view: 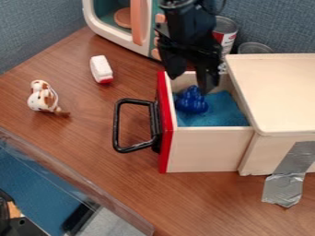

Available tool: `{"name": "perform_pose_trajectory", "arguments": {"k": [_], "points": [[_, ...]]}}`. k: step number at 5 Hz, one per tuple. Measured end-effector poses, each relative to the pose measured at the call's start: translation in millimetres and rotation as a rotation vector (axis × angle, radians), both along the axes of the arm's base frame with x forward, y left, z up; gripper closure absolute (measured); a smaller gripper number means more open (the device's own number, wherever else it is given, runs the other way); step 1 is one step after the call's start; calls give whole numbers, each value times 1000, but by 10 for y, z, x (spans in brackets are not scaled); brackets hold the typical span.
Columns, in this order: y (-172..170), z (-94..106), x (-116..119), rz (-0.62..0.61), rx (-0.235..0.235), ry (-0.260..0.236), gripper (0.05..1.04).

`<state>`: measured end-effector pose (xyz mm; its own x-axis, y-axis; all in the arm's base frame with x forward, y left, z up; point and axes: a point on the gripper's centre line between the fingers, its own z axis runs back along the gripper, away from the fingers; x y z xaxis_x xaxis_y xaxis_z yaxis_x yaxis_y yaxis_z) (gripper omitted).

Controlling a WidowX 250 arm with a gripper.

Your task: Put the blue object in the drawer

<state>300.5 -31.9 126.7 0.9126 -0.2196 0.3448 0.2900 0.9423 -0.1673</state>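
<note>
The lumpy toy point(192, 102) is a deep, glossy royal blue, against the paler teal-blue lining point(220, 109) of the drawer point(208, 150). The drawer's sides are cream, its front panel point(164, 143) bright red, its handle point(115, 124) black. The cabinet point(280, 92) on the right is the same cream, with silver-grey tape point(284, 184) at its near side. The gripper point(192, 79) is black. Brown wood grain streaks the tabletop point(80, 143). On the left, the animal figurine point(43, 97) is white with brown patches; the small block-like toy point(100, 68) is white with a red end. The far toy microwave point(117, 40) is white with a salmon-pink handle point(140, 25).
</note>
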Motion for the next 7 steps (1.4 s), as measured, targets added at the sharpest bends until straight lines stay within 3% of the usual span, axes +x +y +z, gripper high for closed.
{"name": "perform_pose_trajectory", "arguments": {"k": [1,2,3,5,6,7], "points": [[169,39,-129,33,55,-6,83],[358,9,-248,39,123,24,83],[569,-29,-378,48,91,65,83],[899,-18,-704,34,44,87,83],[1020,-148,-849,16,127,110,83],[1126,-194,-915,7,252,124,83]]}}
